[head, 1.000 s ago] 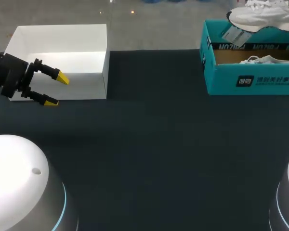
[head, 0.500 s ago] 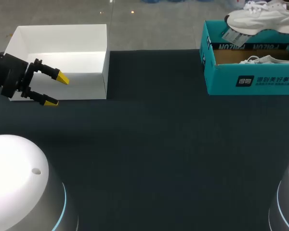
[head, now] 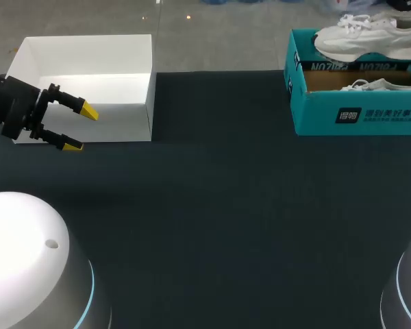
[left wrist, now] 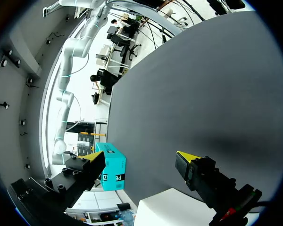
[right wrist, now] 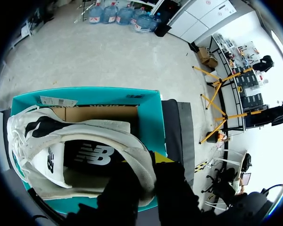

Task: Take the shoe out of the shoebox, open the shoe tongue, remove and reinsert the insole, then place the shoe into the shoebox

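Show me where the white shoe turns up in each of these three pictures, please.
Head view: the white shoe is at the far right, above the teal shoebox.
Left wrist view: not in it; only the teal shoebox shows, far ahead of the left pincer.
Right wrist view: the white shoe is above the open teal shoebox, its heel between the right pincer fingers.
Shared landmark: the teal shoebox.

Shoebox (head: 315,113) front — white print (head: 380,115); shoe (right wrist: 52,141) side — logo (right wrist: 95,154).

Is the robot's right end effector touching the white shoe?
Touching. In the right wrist view the right end effector pinches the heel of the white shoe, one finger inside, one outside.
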Controlling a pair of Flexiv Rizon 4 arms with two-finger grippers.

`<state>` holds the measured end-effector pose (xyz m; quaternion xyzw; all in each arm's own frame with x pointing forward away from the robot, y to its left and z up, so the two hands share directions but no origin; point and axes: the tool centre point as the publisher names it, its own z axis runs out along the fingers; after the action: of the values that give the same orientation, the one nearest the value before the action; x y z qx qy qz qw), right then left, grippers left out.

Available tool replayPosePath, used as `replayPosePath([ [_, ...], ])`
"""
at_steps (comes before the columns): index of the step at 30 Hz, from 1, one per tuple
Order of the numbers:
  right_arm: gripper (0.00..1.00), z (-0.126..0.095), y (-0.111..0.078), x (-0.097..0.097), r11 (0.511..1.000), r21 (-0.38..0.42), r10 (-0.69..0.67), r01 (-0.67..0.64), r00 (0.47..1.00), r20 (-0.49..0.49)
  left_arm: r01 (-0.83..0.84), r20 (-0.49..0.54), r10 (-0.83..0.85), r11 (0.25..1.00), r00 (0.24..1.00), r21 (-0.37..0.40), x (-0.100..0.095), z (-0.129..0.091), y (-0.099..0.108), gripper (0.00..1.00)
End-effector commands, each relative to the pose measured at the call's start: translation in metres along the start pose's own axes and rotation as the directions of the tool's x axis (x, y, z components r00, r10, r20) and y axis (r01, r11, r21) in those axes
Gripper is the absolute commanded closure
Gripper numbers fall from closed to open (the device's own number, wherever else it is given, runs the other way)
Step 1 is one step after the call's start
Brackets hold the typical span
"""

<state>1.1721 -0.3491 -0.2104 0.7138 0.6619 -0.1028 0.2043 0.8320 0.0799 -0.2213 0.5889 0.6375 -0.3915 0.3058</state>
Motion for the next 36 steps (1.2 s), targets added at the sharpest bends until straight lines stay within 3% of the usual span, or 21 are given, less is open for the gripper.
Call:
replayPosePath([
  [1,1.0,0.007,-0.004,0.005,0.999,-0.041,0.003,-0.002,1.0,0.014,0.0,-0.004,0.0,1.0,1.0,-0.002,0.0,0.0,-0.001,0.0],
  [14,1.0,0.031,-0.003,0.02,0.999,-0.034,0.034,-0.032,0.999,0.042,0.0,-0.004,0.0,1.0,1.0,-0.002,0.0,0.0,-0.001,0.0],
  [26,1.0,0.075,-0.007,0.033,1.0,-0.022,0.024,-0.022,0.994,0.108,0.0,-0.004,0.0,1.0,1.0,-0.002,0.0,0.0,-0.001,0.0],
  [36,1.0,0.113,-0.008,0.041,0.999,0.039,0.012,-0.016,0.994,0.107,0.0,-0.004,0.0,1.0,1.0,-0.002,0.0,0.0,-0.001,0.0],
])
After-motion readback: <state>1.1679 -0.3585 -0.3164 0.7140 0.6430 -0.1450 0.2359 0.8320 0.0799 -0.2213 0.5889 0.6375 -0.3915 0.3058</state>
